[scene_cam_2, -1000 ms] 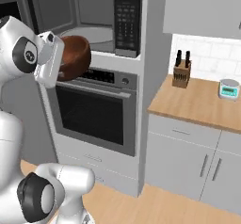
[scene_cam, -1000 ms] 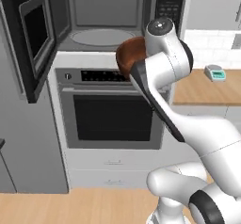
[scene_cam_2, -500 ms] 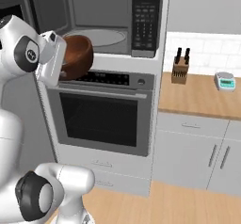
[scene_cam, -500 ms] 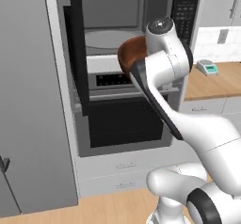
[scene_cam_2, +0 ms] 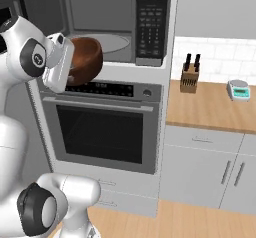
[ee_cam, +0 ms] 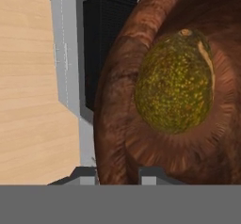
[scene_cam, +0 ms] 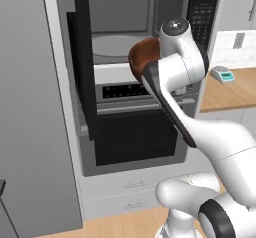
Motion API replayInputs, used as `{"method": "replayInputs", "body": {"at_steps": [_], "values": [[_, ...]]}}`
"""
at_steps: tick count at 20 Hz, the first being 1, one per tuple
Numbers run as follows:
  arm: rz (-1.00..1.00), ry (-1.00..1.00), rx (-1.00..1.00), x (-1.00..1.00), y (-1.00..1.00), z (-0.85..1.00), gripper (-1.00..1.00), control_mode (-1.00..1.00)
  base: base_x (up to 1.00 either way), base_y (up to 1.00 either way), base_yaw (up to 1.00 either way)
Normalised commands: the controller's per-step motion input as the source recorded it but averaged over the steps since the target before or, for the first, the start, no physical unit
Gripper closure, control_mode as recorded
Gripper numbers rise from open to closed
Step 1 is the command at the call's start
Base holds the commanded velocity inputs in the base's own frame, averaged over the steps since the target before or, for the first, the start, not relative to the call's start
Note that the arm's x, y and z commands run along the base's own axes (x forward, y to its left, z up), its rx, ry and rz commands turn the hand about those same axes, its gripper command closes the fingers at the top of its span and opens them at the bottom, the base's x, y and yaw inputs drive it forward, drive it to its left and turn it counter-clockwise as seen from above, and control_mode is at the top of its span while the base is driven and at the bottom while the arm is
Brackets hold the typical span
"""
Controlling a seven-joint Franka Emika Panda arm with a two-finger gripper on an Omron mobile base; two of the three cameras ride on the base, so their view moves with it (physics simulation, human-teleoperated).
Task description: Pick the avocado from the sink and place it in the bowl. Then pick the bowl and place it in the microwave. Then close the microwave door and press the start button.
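My gripper (ee_cam: pixel 120 175) is shut on the thick rim of the dark reddish-brown wooden bowl (ee_cam: pixel 117 100), one fingertip on each side of the rim. The dark green avocado (ee_cam: pixel 175 84) lies inside the bowl. From the base, the bowl (scene_cam: pixel 142 57) (scene_cam_2: pixel 86 59) hangs tilted in the air just in front of the microwave (scene_cam: pixel 120 22) (scene_cam_2: pixel 100 12), level with its round turntable (scene_cam: pixel 112 44). The microwave door (scene_cam: pixel 82 62) stands swung open to the left. A black keypad strip (scene_cam_2: pixel 150 19) runs down the microwave's right side. The sink is out of view.
An oven (scene_cam: pixel 135 137) (scene_cam_2: pixel 105 132) with a bar handle sits directly under the microwave. A tall grey panel (scene_cam: pixel 30 107) stands to the left. To the right, a wooden counter (scene_cam_2: pixel 215 109) carries a knife block (scene_cam_2: pixel 190 74) and a small scale (scene_cam_2: pixel 238 89).
The whole picture has shifted, so the base has driven and the cameras with it. The microwave stands closer. The bowl stays in the gripper at the same place relative to the arm.
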Motion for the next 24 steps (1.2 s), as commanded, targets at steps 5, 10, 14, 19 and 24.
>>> {"method": "replayInputs", "body": {"at_steps": [5,10,14,19,24], "values": [[0.00,0.00,0.00,0.00,0.00,0.00,1.00,1.00,0.18,0.11,-0.01],[0.00,0.00,0.00,0.00,0.00,0.00,1.00,1.00,0.19,0.11,-0.01],[0.00,0.00,0.00,0.00,0.00,0.00,1.00,1.00,0.11,0.09,0.00],[0.00,0.00,0.00,0.00,0.00,0.00,1.00,1.00,0.19,0.06,0.00],[0.00,-0.50,0.11,0.28,0.08,0.70,1.00,-1.00,0.00,0.00,0.00]]}}
